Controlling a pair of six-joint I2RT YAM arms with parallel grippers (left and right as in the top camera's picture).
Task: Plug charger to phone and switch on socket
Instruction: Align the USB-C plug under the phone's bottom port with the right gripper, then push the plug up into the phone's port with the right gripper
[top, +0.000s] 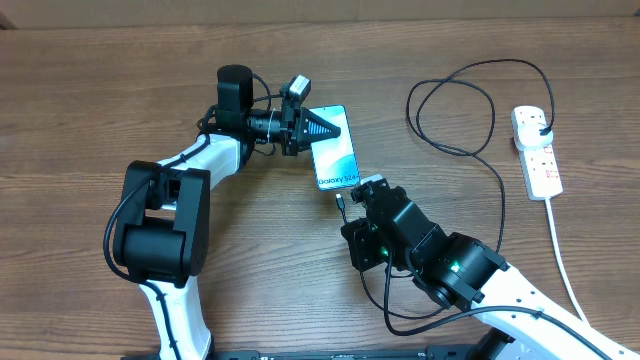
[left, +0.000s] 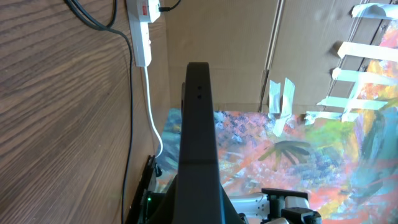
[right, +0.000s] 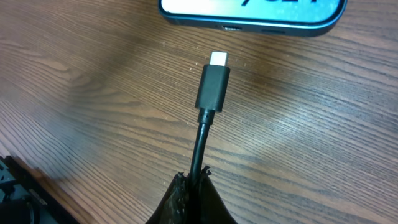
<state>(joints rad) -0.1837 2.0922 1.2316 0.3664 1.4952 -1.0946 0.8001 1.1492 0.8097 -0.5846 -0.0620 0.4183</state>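
the phone lies flat near the middle of the worktop, a little toward the far edge, with the screen up and slightly turned. the left gripper is on its side over the far end of the phone. in the left wrist view only one dark finger shows, but this gripper is clenched. the right gripper reaches in from the near right corner and is clenched on the charger, just behind its plug tip. in the right wrist view the metal end of the tip points at the port in the near end of the phone, just beside it but not touching. the rest of the charger goes in loops toward the far right corner, to the socket. the socket lies along the right edge with a black plug in it. its white cord runs toward the near edge.
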